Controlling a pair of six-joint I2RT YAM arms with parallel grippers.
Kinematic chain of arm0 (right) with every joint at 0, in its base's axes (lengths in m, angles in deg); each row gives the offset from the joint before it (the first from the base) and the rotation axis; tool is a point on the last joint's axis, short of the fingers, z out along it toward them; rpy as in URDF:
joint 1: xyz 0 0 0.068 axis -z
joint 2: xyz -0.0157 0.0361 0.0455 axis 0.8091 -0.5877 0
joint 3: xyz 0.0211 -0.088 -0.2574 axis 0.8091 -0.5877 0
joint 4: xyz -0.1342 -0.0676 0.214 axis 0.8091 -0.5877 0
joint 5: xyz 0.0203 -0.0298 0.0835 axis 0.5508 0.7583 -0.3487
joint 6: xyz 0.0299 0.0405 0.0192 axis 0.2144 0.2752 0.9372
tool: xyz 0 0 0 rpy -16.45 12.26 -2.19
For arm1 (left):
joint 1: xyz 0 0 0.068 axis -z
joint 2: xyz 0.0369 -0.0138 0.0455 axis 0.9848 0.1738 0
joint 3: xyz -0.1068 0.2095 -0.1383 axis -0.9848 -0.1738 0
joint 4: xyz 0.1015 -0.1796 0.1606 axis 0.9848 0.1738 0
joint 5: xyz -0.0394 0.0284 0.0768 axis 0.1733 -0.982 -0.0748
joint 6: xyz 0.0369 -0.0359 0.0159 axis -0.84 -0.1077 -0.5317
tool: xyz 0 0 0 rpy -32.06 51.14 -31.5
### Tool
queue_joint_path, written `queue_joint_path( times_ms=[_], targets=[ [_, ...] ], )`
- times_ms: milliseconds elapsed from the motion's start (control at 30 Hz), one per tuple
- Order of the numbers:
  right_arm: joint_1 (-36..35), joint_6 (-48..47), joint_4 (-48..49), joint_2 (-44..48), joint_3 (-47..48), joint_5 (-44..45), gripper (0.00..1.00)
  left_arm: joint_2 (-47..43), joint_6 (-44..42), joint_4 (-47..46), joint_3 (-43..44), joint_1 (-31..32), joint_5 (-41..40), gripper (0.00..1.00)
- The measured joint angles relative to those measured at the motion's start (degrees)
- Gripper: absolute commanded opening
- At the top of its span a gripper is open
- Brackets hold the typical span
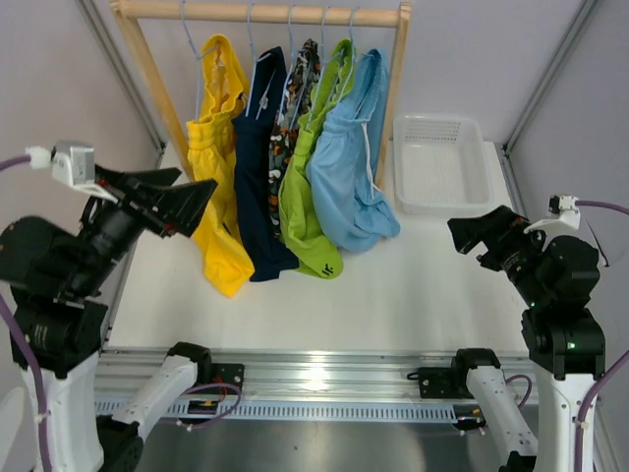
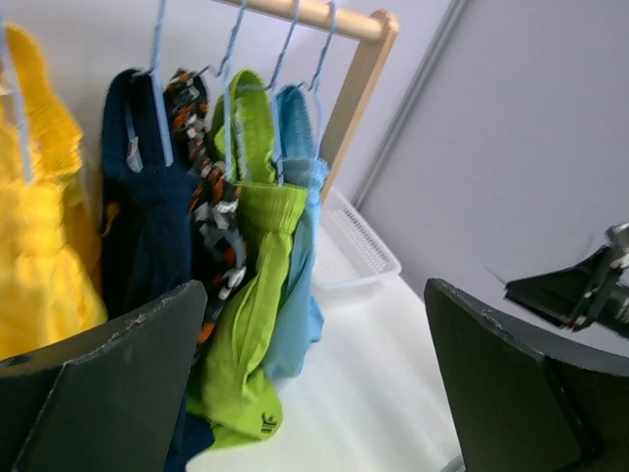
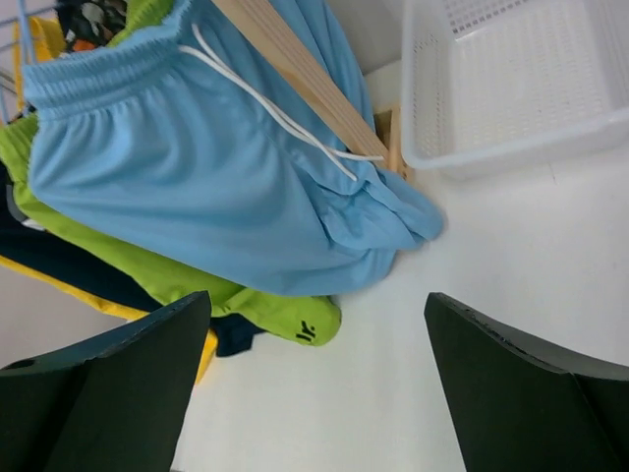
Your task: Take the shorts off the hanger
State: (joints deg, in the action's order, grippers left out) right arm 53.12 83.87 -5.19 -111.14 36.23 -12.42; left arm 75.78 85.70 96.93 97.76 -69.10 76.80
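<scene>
The shorts (image 1: 295, 187) are hanging bunched along the wooden rail (image 1: 226, 11), hems clear of the desk (image 1: 413, 285). Soft, light and limp, they are probably pinching best at a waistband (image 3: 98, 74). The left gripper (image 2: 314, 295) and right gripper (image 3: 316, 300) are gaping empty. The rack post (image 1: 391, 98) and white basket (image 1: 442, 208) are crowding the light-blue pair (image 1: 349, 167).

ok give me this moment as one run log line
stage: nothing removed | shorts: five hanging on rack | left gripper: open, empty | right gripper: open, empty
</scene>
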Motion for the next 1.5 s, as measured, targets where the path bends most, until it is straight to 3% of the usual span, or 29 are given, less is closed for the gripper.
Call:
queue_joint_path(
  times_ms=[167,267,367,500,600,700,767,1000,1167,1500],
  targets=[
    [0.0,-2.4,-2.2,-1.5,0.5,0.9,1.00,9.6,-1.4,0.0,7.8,5.6,-1.9,0.99],
    [0.0,-3.5,-2.1,-3.2,1.5,2.1,0.99,20.0,-3.4,5.5,23.5,9.3,-6.3,0.99],
    [-0.2,-4.8,-2.5,-6.0,3.1,6.0,0.98,33.1,-8.4,6.9,43.8,21.6,-17.9,0.99],
    [-4.0,-8.0,-4.7,-12.3,7.8,17.9,0.98,42.4,-15.1,7.3,51.6,35.6,-33.5,0.99],
    [-13.6,-10.9,-6.3,-16.9,10.6,29.6,0.99,48.5,-18.2,7.1,52.1,39.7,-40.7,0.99],
    [-22.3,-13.4,-6.3,-19.7,10.5,36.7,0.99,54.1,-20.0,6.8,51.1,40.5,-43.4,0.99],
    [-24.2,-14.4,-5.8,-19.7,8.4,37.9,0.99,57.2,-21.1,6.6,50.5,40.6,-44.3,0.99],
    [-24.4,-14.4,-2.3,-14.8,-1.3,37.6,0.99,62.1,-24.5,1.2,50.1,39.2,-44.1,0.99],
    [-24.5,-13.7,0.1,-14.4,-6.1,35.9,0.99,63.6,-23.5,-3.5,50.1,34.1,-41.2,0.99],
    [-24.5,-13.7,2.3,-14.3,-6.9,35.3,0.99,69.5,-20.2,-8.6,49.7,30.5,-35.8,0.97]
  ],
)
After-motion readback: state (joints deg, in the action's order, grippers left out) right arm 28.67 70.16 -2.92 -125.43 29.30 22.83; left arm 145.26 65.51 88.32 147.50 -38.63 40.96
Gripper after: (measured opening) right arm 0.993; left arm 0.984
